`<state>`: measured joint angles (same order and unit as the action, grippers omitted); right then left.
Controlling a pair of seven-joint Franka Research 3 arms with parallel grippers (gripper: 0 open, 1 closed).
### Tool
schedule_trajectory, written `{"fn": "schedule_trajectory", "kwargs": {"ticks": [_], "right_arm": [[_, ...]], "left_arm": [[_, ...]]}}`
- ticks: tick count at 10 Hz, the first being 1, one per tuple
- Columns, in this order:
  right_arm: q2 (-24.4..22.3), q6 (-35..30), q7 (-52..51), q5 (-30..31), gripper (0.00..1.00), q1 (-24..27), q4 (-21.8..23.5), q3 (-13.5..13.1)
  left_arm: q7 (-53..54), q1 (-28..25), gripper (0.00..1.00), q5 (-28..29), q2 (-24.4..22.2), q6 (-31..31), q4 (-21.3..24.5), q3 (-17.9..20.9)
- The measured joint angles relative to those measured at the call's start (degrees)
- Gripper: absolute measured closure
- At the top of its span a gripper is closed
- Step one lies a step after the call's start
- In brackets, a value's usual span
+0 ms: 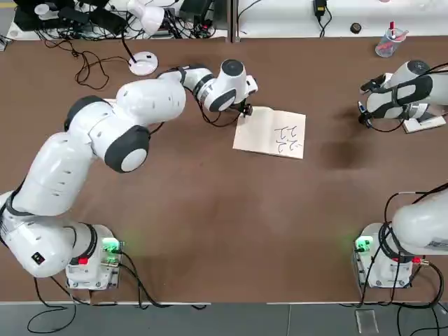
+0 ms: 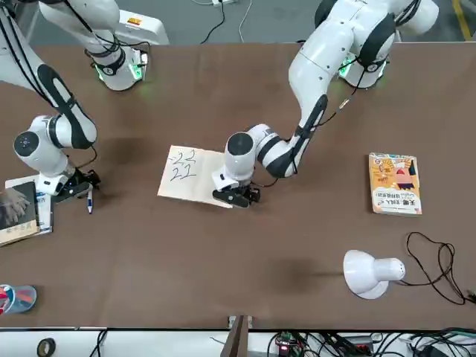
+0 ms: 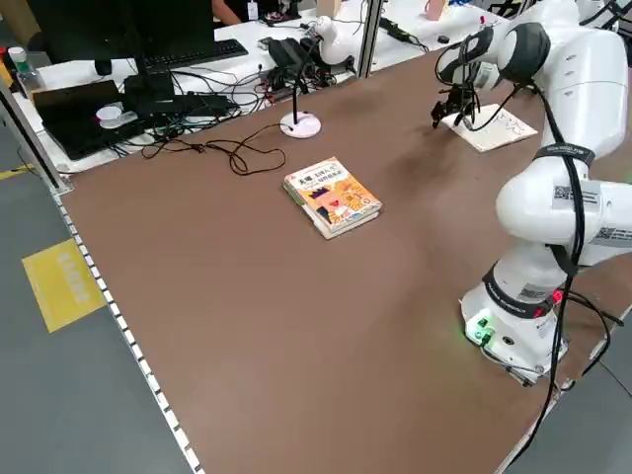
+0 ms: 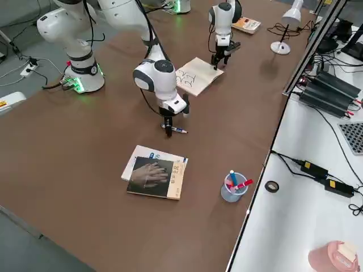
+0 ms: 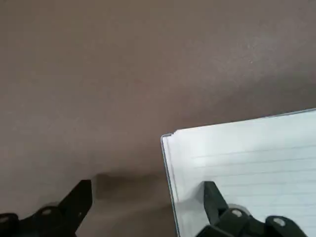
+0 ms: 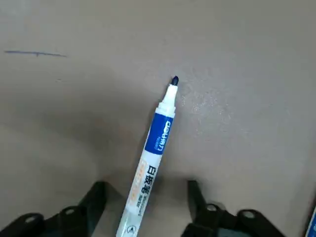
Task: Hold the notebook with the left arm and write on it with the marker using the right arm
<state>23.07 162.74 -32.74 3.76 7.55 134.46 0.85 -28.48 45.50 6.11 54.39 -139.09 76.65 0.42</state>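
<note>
Front view: notebook (image 2: 192,175) page scribbled "22 21"

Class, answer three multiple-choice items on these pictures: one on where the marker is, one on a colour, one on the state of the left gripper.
1. Where is the marker?
A. In the clear cup
B. Lying on the table between the fingers of the right gripper
C. On the orange book

2. What colour is the band on the marker's barrel?
A. Red
B. Green
C. Blue

3. How do the fingers of the left gripper stand?
A. Apart, one over the page of the notebook
B. Shut on the lamp
C. Shut on a cable

Key: 1 B, the right wrist view shows it flat on the table; 2 C, blue below the tip; 3 A, the left wrist view shows the gap.
</note>
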Motion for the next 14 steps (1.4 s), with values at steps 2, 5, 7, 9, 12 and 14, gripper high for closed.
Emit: {"fn": "schedule_trajectory", "kwargs": {"ticks": [2, 5, 7, 9, 12, 14], "right_arm": [[-0.4, 0.0, 0.1, 0.0, 0.51, 0.0, 0.3, 0.3], [-0.5, 1.2, 0.2, -0.2, 0.79, 0.9, 0.2, 0.0], [-0.5, 1.2, 0.5, -0.7, 0.82, 1.7, 0.3, 0.0], [-0.5, 1.1, 0.7, -3.2, 0.82, 1.8, 0.3, 0.0], [-0.5, -0.3, 3.3, -6.8, 0.82, 1.7, -0.2, 0.0], [-0.5, -5.5, 7.7, -9.2, 0.82, 0.9, -1.8, 0.0]], "left_arm": [[0.1, 0.0, 0.0, 0.6, 0.0, 0.0, 0.0, 0.0], [0.1, -0.1, 0.0, 1.6, 0.0, 0.0, 0.0, 0.0], [0.1, -0.1, 0.0, 1.6, 0.0, 0.0, 0.0, 0.1], [0.1, -0.1, 0.0, 1.6, 0.0, 0.0, 0.0, 0.1], [0.1, -0.1, 0.0, 1.7, 0.0, 0.0, 0.0, 0.1], [0.1, -0.1, 0.0, 1.7, 0.0, 0.0, 0.0, 0.1]]}}
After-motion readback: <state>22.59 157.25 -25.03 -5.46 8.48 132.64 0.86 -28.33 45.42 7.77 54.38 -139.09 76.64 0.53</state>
